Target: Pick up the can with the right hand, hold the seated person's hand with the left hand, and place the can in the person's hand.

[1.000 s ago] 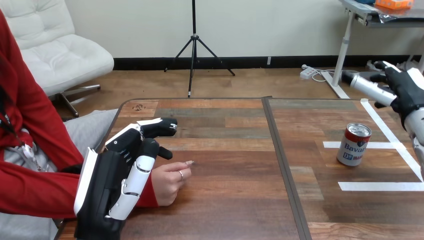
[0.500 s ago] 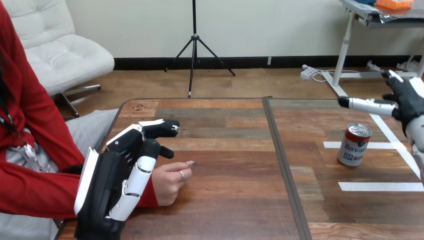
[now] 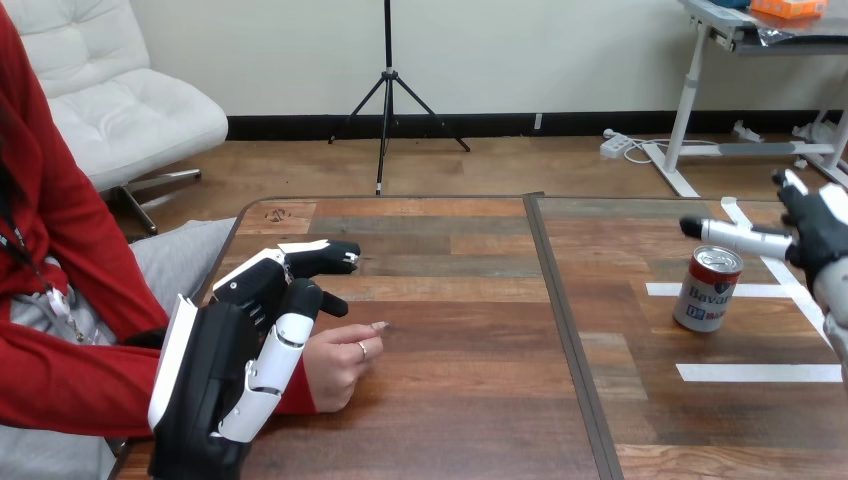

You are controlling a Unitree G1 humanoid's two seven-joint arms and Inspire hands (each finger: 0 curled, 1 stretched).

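The can (image 3: 708,289) was seen upright on the right of the table (image 3: 450,400), the right hand (image 3: 815,225) held spread just beyond it, ungrasped, closing round it judged next, while the left hand (image 3: 215,370) was held in the air near the person's hand (image 3: 340,358), half spread and empty.

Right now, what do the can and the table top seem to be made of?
The can looks like metal: a shiny silvery rim at its top, with a printed wrap below. The table looks like wood or wood-look laminate: mixed brown planks with grain, matte finish; which of the two, I cannot tell.
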